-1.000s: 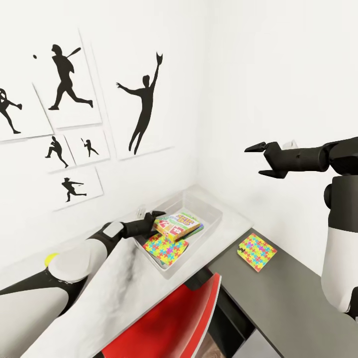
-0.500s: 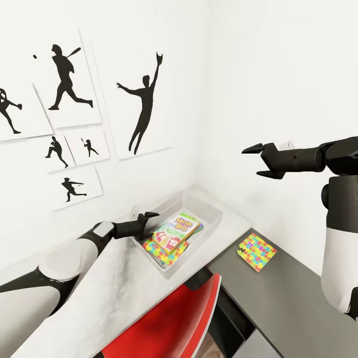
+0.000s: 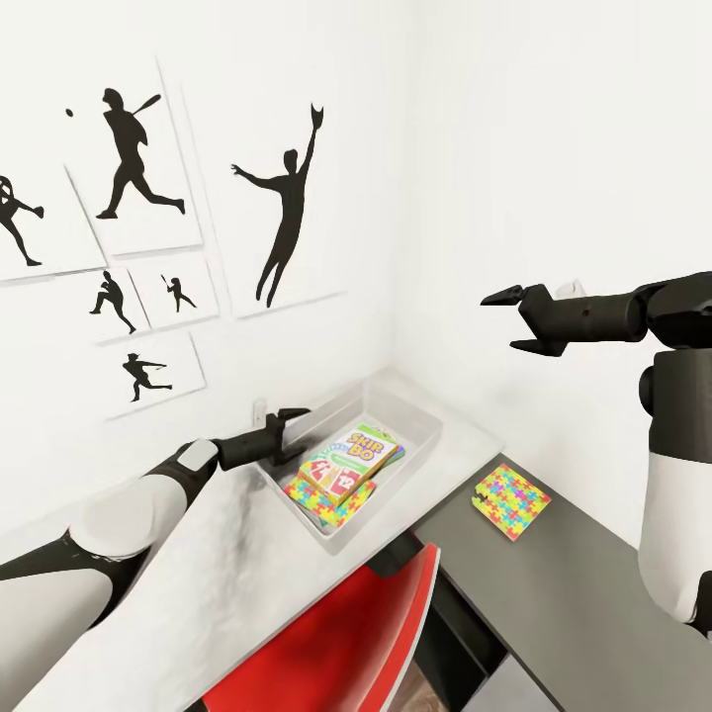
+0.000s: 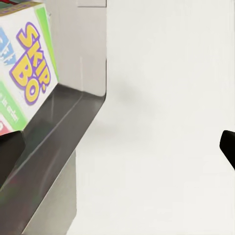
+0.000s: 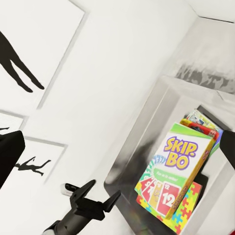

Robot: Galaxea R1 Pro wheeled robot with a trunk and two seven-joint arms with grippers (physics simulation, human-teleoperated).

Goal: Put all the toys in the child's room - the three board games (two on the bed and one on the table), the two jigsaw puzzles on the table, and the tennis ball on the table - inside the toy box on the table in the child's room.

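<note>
The SKIP-BO board game (image 3: 351,460) (image 5: 177,165) (image 4: 24,73) lies in the toy box (image 3: 427,423) (image 4: 58,142), on top of a jigsaw puzzle (image 3: 314,499) (image 5: 187,211). Another board game (image 5: 199,119) peeks out from under it. My left gripper (image 3: 288,435) (image 5: 94,199) is open and empty, just outside the toy box's near-left wall. A second jigsaw puzzle (image 3: 510,501) lies on the table's dark side unit (image 3: 564,593). My right gripper (image 3: 514,318) hangs open in the air, high above that unit. The tennis ball and the bed are out of view.
A red chair (image 3: 346,633) is tucked under the white desk top (image 3: 247,564) in front of me. The toy box sits in the corner against two white walls, the left one hung with black silhouette posters (image 3: 287,213).
My left gripper has let go of the SKIP-BO box, which now lies tilted in the toy box, and has drawn back out to the left. The right arm edged slightly left.
</note>
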